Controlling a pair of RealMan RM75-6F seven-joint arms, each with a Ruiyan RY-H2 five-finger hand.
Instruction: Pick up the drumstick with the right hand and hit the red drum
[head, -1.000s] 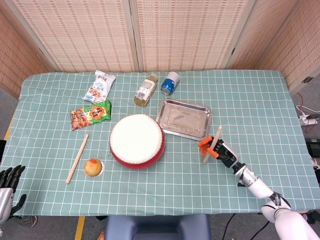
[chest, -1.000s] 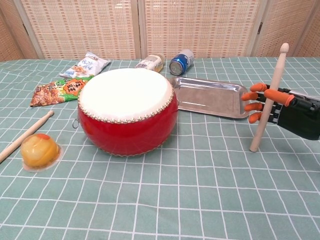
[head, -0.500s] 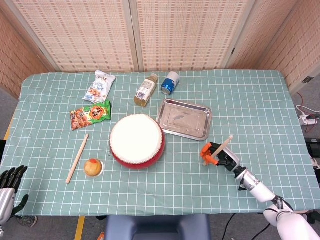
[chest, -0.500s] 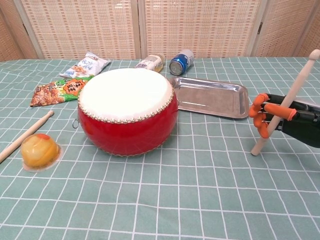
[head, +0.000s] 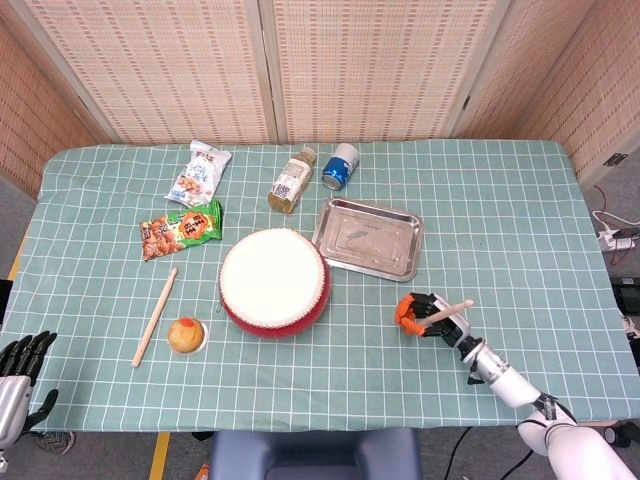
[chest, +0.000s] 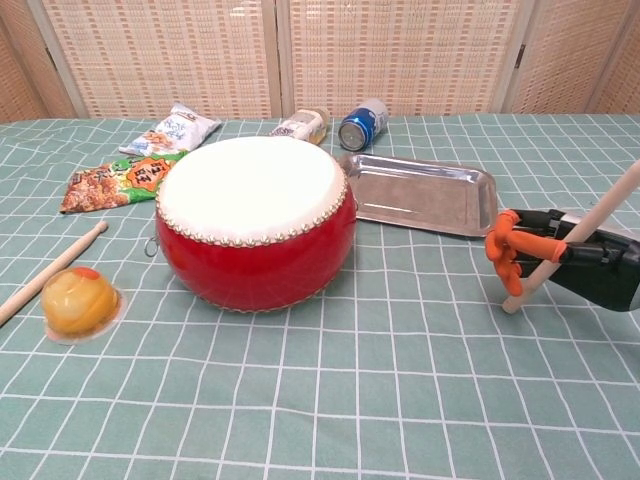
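The red drum (head: 273, 281) with its white skin stands at the table's middle (chest: 255, 222). My right hand (head: 428, 314), black with orange fingertips, grips a wooden drumstick (head: 444, 310) right of the drum, in front of the metal tray. In the chest view the drumstick (chest: 585, 227) slants up to the right from its lower tip on the cloth, with the right hand (chest: 545, 255) closed around it. My left hand (head: 20, 375) hangs off the table's near left corner, fingers apart, holding nothing.
A second drumstick (head: 155, 315) lies left of the drum beside a jelly cup (head: 185, 335). A metal tray (head: 367, 238), a can (head: 340, 165), a bottle (head: 291, 181) and two snack bags (head: 181, 229) sit behind the drum.
My right hand has drawn back toward the table's near edge and dropped lower. The drumstick in it has tipped from nearly upright to a strong rightward slant.
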